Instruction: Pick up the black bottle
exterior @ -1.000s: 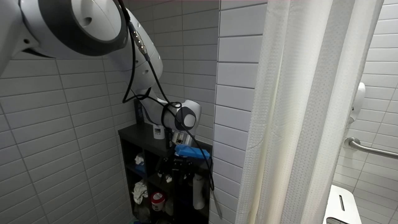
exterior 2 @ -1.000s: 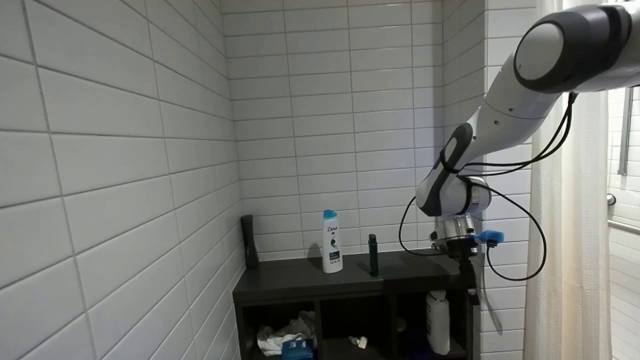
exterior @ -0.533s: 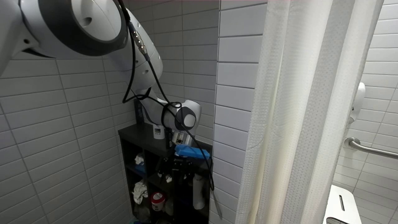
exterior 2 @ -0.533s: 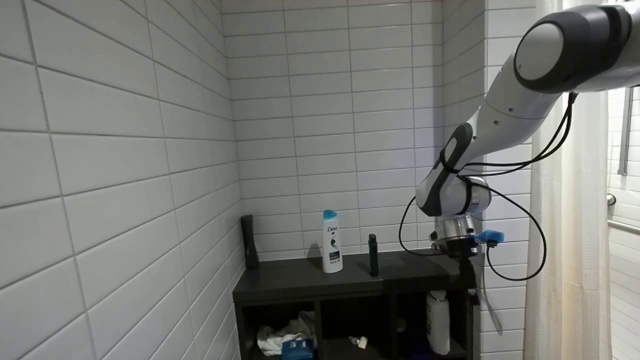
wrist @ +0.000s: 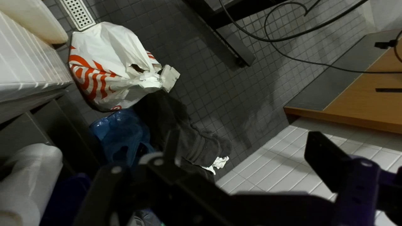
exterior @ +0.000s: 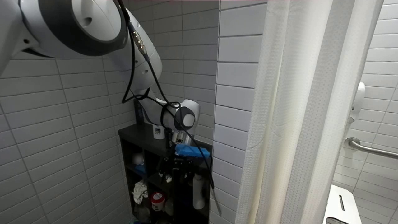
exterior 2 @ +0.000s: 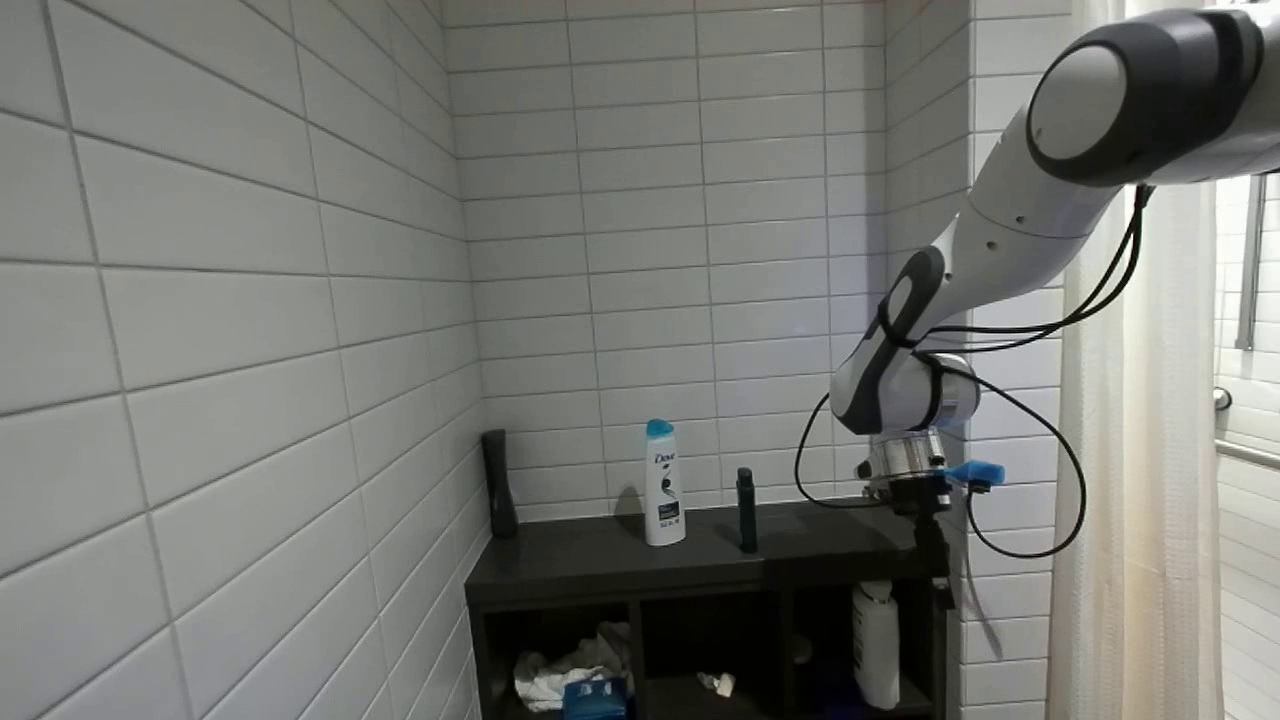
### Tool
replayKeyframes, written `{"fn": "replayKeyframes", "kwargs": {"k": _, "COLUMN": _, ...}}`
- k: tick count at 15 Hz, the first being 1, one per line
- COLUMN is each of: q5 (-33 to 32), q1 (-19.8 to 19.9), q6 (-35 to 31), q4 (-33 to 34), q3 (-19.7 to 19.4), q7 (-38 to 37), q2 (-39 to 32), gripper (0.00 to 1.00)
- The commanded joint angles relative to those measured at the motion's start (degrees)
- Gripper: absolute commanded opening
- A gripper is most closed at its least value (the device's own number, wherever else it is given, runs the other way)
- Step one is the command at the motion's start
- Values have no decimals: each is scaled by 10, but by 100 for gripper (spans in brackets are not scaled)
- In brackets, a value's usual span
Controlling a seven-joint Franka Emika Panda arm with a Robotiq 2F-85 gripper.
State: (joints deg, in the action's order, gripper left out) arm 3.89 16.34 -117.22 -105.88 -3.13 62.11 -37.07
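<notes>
Two dark upright containers stand on the black shelf top, and I cannot tell which is meant by the black bottle. In an exterior view the slimmer, shorter one [exterior 2: 747, 515] stands right of a white bottle; the taller, waisted one [exterior 2: 499, 485] stands by the left wall. My gripper [exterior: 174, 174] hangs pointing down near the front right of the shelf, apart from both. In the wrist view the gripper [wrist: 243, 147] is open, its fingers wide apart with nothing between them. Neither dark container shows in the wrist view.
A white bottle with a blue cap [exterior 2: 664, 490] stands between the dark ones. The shelf unit [exterior 2: 620, 555] holds cloths and another white bottle [exterior 2: 877, 645] in its compartments. Tiled walls enclose it; a curtain [exterior: 304, 112] hangs to the right. A cable [exterior 2: 1078, 480] loops off the wrist.
The wrist and gripper have shifted very slightly to the left in an exterior view over the last half second. The gripper stays open, and the bottles have not moved.
</notes>
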Motion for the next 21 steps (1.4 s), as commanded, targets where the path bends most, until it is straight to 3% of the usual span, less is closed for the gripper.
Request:
{"fn": "replayKeyframes", "kwargs": {"k": 1, "q5": -52, "q1": -21, "q6": -69, "q4": -45, "q3": -3, "q7": -8, "q2": 38, "gripper": 100}}
{"fn": "replayKeyframes", "kwargs": {"k": 7, "q5": -167, "q1": -58, "q6": -216, "q4": -151, "q3": -18, "q7": -52, "q2": 114, "gripper": 100}}
{"fn": "replayKeyframes", "kwargs": {"k": 13, "q5": -270, "q1": -80, "q6": -338, "q4": -260, "q3": -45, "q7": -148, "q2": 197, "gripper": 100}}
{"fn": "replayKeyframes", "kwargs": {"k": 16, "q5": -331, "q1": -87, "q6": -364, "q4": -290, "q3": -63, "q7": -192, "q2": 222, "gripper": 100}}
{"fn": "replayKeyframes", "kwargs": {"k": 17, "q5": -301, "q1": -73, "q6": -344, "q4": -255, "q3": -43, "q7": -167, "q2": 189, "gripper": 100}}
{"fn": "replayKeyframes", "kwargs": {"k": 21, "q5": -318, "q1": -75, "q6": -354, "q4": -277, "q3": -50, "q7": -179, "q2": 208, "gripper": 100}}
